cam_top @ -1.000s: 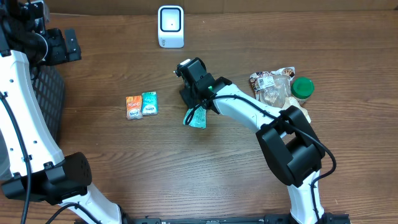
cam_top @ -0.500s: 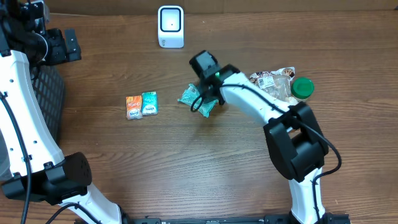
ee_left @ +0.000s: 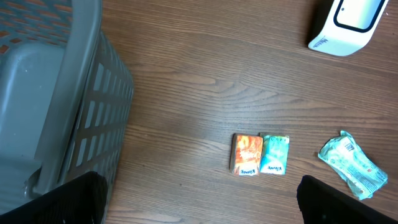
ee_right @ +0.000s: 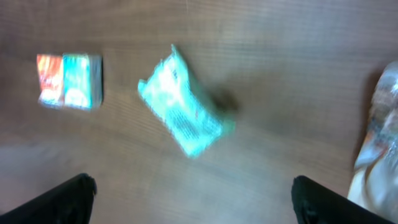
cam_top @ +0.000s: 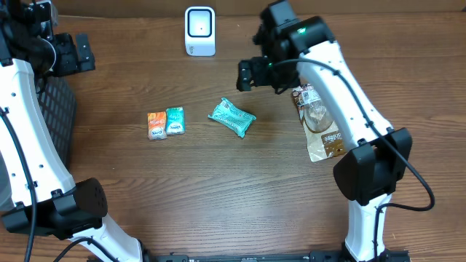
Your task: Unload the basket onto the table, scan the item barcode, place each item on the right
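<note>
Up toward the top right of the overhead frame has gone the right hand (cam_top: 262,75), fingers now spread and empty, leaving the teal packet (cam_top: 232,118) loose on the counter (cam_top: 218,196) at mid-frame, below and right of the white scanner (cam_top: 199,30). The left hand (cam_top: 73,52) idles at upper left, fingers apart. This looks like the set-down step; next comes a fresh grasp, barcode turned to the scanner.

The brown wooden table (cam_top: 182,189) carries a white scanner (cam_top: 199,30) at the far middle, a teal packet (cam_top: 232,117) at centre, two small packs (cam_top: 166,123) left of it, and a clear snack bag (cam_top: 320,124) at right.
</note>
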Controlling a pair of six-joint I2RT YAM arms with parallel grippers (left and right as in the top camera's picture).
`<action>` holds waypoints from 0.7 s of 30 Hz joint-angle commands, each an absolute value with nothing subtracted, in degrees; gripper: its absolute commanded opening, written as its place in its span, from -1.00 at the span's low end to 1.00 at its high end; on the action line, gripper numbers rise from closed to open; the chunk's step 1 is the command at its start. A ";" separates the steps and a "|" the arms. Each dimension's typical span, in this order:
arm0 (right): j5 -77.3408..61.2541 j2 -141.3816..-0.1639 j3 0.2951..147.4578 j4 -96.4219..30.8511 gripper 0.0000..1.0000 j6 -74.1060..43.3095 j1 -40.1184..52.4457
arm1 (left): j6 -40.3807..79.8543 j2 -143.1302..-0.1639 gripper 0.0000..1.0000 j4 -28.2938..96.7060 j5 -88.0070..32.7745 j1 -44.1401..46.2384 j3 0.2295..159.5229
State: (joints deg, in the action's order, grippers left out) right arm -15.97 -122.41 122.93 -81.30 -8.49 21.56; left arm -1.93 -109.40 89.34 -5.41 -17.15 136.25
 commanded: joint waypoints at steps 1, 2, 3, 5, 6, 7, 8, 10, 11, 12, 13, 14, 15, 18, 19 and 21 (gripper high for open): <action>-23.46 -121.21 123.81 -83.88 0.86 -5.93 21.23 | -2.79 -108.44 0.99 89.34 -5.80 -17.23 137.36; -23.46 -121.21 123.81 -84.36 0.71 -5.93 21.23 | -2.79 -108.44 0.99 89.34 -5.80 -17.23 137.36; -23.44 -121.21 123.68 -84.62 0.60 -5.96 21.52 | -2.79 -108.47 0.99 89.34 -5.80 -17.23 137.36; -22.92 -121.27 122.91 -84.47 0.40 -6.00 22.31 | -2.79 -108.44 0.99 89.34 -5.80 -17.23 137.36; -22.52 -121.30 122.41 -84.38 0.28 -6.24 22.76 | -2.79 -108.44 0.99 89.34 -5.80 -17.23 137.36; -22.20 -121.30 121.51 -84.18 0.19 -6.68 23.27 | -2.79 -108.47 0.99 89.34 -5.80 -17.23 137.36; -21.26 -121.30 120.40 -83.90 0.09 -7.99 23.79 | -2.79 -108.44 0.99 89.34 -5.80 -17.23 137.36; -19.55 -121.30 118.28 -83.18 -0.16 -10.24 24.75 | -2.79 -108.44 0.99 89.34 -5.80 -17.23 137.36; -18.92 -121.30 116.62 -82.43 -0.29 -11.07 25.30 | -2.79 -108.44 0.99 89.34 -5.80 -17.23 137.36; -18.92 -121.30 115.42 -81.76 -0.38 -11.51 25.67 | -2.79 -108.44 0.99 89.34 -5.80 -17.23 137.36; -18.94 -121.30 113.51 -80.79 -0.49 -12.36 26.22 | -2.79 -108.47 0.99 89.34 -5.80 -17.23 137.36; -18.94 -121.32 111.72 -79.77 -0.56 -12.53 26.74 | -2.79 -108.44 0.99 89.34 -5.80 -17.23 137.36; -18.92 -121.30 110.50 -79.09 -0.60 -12.78 27.11 | -2.79 -108.44 0.99 89.34 -5.80 -17.23 137.36; -19.11 -121.30 104.99 -75.31 -0.75 -15.33 28.82 | -2.79 -108.44 0.99 89.34 -5.80 -17.23 137.36; -19.16 -121.30 102.41 -72.71 -0.76 -16.75 29.74 | -2.79 -108.44 0.99 89.34 -5.80 -17.23 137.36; -19.11 -121.30 100.47 -70.35 -0.77 -17.72 30.57 | -2.79 -108.47 0.99 89.34 -5.80 -17.23 137.36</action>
State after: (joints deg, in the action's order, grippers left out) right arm -19.31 -122.41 103.59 -73.12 -14.41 28.99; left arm -1.93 -109.40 89.32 -5.41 -17.15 136.25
